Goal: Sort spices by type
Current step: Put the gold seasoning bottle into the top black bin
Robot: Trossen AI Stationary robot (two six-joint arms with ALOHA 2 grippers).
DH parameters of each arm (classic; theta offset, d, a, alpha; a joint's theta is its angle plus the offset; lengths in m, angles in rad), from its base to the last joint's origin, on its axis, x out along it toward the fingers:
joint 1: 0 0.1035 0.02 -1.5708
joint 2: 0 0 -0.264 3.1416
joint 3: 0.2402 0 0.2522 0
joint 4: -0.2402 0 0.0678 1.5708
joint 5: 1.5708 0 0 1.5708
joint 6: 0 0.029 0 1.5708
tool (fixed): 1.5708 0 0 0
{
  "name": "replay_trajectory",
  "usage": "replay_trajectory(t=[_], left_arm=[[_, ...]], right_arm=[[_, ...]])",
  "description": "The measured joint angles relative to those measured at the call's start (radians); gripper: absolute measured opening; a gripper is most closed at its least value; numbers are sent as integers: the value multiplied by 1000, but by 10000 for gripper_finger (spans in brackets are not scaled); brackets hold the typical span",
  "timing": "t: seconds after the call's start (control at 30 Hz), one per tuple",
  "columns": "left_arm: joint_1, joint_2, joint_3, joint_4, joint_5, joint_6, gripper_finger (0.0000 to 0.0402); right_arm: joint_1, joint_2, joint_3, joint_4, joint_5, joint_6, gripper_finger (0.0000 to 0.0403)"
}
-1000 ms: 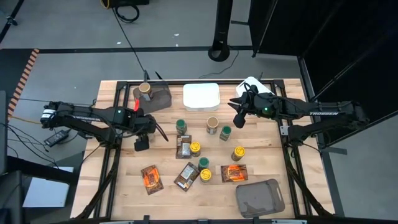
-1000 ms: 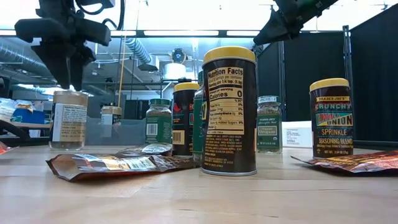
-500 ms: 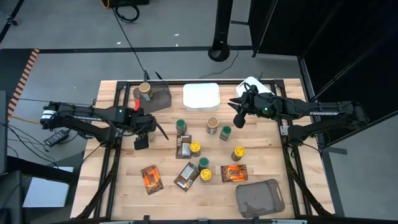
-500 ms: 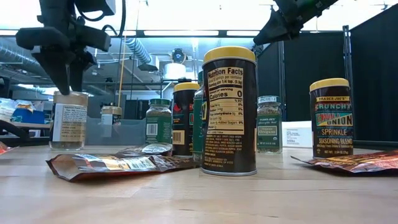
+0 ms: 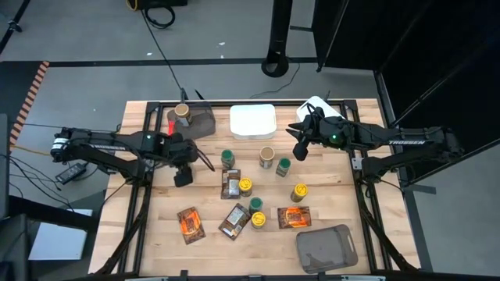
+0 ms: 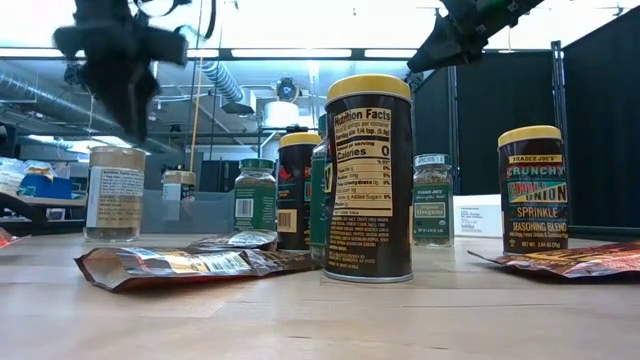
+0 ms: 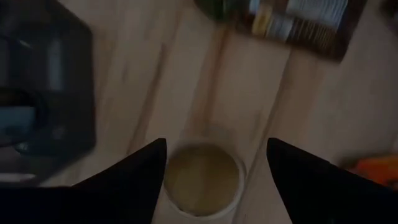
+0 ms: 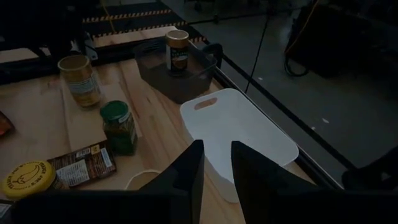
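Observation:
My left gripper (image 5: 182,176) hangs open just above a tan-lidded jar (image 7: 202,180) that stands upright on the table's left half. In the left wrist view its fingers stand on either side of the lid without touching it. The low view shows the jar (image 6: 113,195) under the gripper (image 6: 125,130). My right gripper (image 5: 298,152) waits partly open in the air over the far right part, near a green-lidded jar (image 5: 283,166). More jars with tan (image 5: 267,155), green (image 5: 227,158) and yellow lids (image 5: 245,185) stand mid-table, among orange (image 5: 188,224) and brown packets (image 5: 234,221) lying flat.
A brown-grey bin (image 5: 201,123) at the far left holds a tan-lidded jar (image 5: 183,112). A white tray (image 5: 252,121) lies at the far middle, and another bin (image 5: 326,248) sits at the near right corner. Bare wood shows along the near left.
My left gripper has moved a little toward the table's right and far edge, staying open above the tan-lidded jar. The jar has kept its place.

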Motion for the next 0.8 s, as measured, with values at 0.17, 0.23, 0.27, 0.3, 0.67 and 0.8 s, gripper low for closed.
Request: replay_trajectory(t=[0.17,0.23,0.27,0.3,0.67,0.8], left_arm=[[0,0,110,-25,-125,-76,282],[0,0,132,-12,-186,-121,282],[1,0,139,-2,-205,-126,282],[1,0,143,13,-221,-128,282],[141,15,165,-14,-2,-114,287],[213,75,220,-46,92,-32,309]], right_arm=[[0,0,0,0,0,2,91],[0,0,0,0,0,10,91],[0,0,0,0,0,12,91],[0,0,0,0,0,13,91],[-1,0,0,0,-37,-1,104],[-1,0,0,0,-65,-7,133]])
